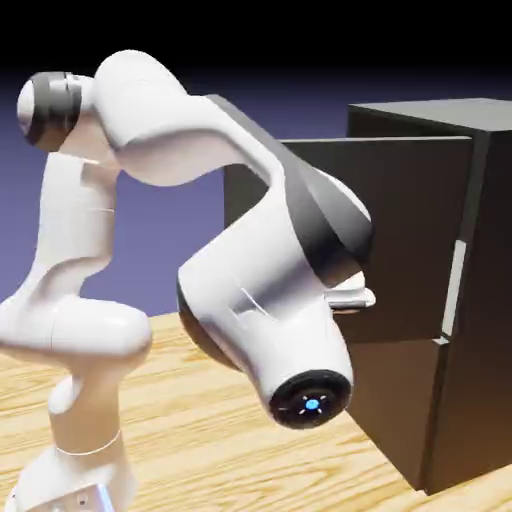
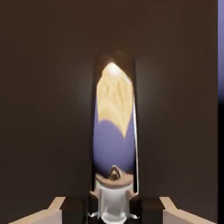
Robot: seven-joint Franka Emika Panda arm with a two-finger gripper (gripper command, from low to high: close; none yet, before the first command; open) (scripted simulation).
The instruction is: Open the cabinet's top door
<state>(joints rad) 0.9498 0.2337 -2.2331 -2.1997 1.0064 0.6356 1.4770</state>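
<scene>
Pincer (image 2: 113, 210): yours is closed on the lower part of the handle, in the hand view.
Handle (image 2: 114, 148): curved, shiny, on your top door.
Top door (image 1: 405, 220): swung out from the cabinet, open before you.
Cabinet (image 1: 492, 300): dark, upright on your worktop (image 1: 210, 440), exterior view's right.

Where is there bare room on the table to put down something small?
In the exterior view, bare wood shows between the robot's base and the cabinet, below the forearm. It is crowded at the upper door, where the arm's end overlaps it.
</scene>
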